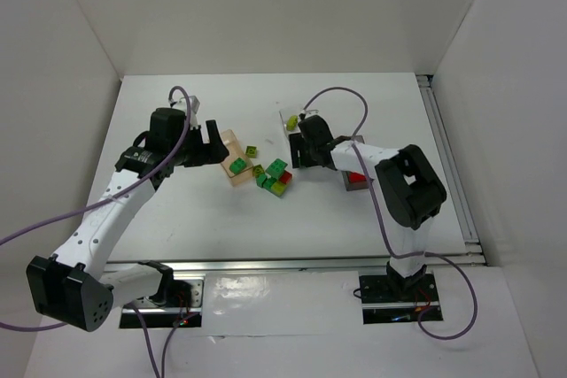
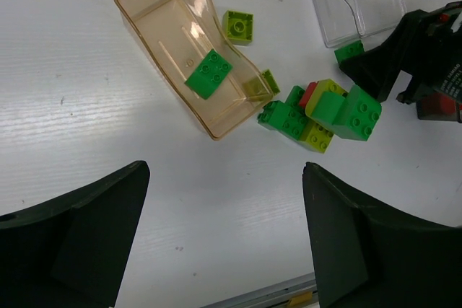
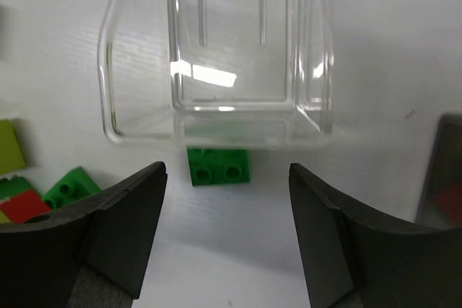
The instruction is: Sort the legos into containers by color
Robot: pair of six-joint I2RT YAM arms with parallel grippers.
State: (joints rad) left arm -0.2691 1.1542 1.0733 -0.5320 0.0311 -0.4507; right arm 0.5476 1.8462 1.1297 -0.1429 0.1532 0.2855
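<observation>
White tabletop: my right gripper [image 3: 225, 187], spread and empty, hangs over a green brick [image 3: 219, 166] lying crosswise at the clear tray [image 3: 108, 70]; left gripper [image 2: 225, 174] gapes empty near the slanted peach tray [image 2: 166, 27].

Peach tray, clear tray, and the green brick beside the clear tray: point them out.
peach tray [image 2: 162, 27], left wrist view, bare floor.
clear tray [image 3: 231, 34], right wrist view, bare floor.
green brick [image 3: 219, 166], right wrist view, its middle.

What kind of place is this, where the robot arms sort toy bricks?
Most likely a robot testing lab, not a home. The white table is boxed in by plain white panels, the left arm and right arm are bolted down by a metal rail at its edge, and purple cables hang loose.
</observation>
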